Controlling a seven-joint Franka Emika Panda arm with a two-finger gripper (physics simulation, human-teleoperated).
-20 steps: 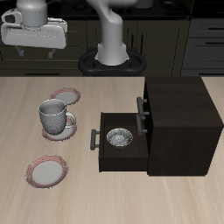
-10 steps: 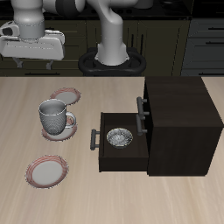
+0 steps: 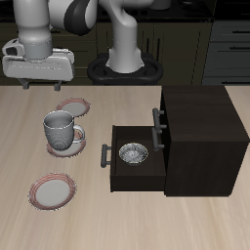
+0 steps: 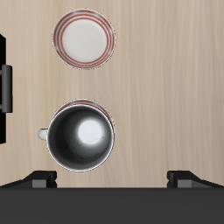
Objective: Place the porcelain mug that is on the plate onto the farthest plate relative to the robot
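We see the porcelain mug (image 3: 61,129) standing upright on the plate (image 3: 70,143), between two pink-rimmed saucers; the farthest plate (image 3: 52,190) lies nearest the table's back edge. The gripper (image 3: 39,86) hangs above and behind the mug, fingers spread wide, holding nothing.

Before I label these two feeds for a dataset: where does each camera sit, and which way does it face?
Exterior view: in front of the table and above it, facing the robot's base; shows the arm, the hand, the porcelain mug on the plate, and the open drawer.
Wrist view: on the hand, looking straight down at the table; only two dark fingertips show.
Shared: the porcelain mug and one pink-rimmed saucer.
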